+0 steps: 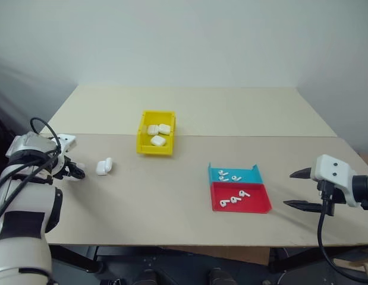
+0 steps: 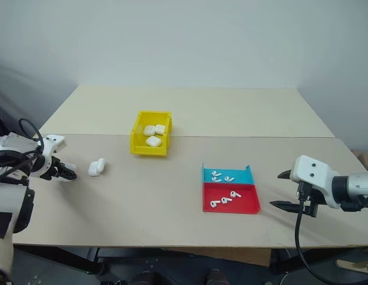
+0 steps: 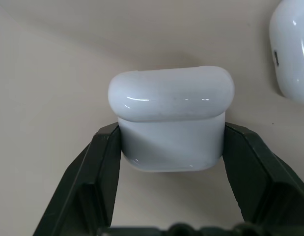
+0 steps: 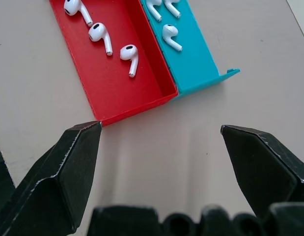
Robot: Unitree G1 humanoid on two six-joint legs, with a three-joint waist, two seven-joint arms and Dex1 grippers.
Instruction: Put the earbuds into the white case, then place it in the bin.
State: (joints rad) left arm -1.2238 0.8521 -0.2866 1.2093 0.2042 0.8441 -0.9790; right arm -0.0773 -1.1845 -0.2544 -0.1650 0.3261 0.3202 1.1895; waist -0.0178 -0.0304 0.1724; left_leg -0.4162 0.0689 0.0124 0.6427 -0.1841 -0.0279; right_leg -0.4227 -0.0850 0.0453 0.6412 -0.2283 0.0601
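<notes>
At the left edge of the frame, the left gripper (image 3: 171,147) clamps the white case (image 3: 171,118) by its lower body; the glossy shell could squirt free under uneven pressure. The right gripper (image 4: 159,162) gapes wide beside the tray (image 4: 117,105) of earbuds (image 4: 129,56)

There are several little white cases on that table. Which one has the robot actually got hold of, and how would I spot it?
Start at the yellow bin near the middle of the table and look toward the robot's left edge. There the left gripper is shut on a white case. Another case lies loose just beside it and three sit in the bin; this one alone is pinched between black fingers.
</notes>
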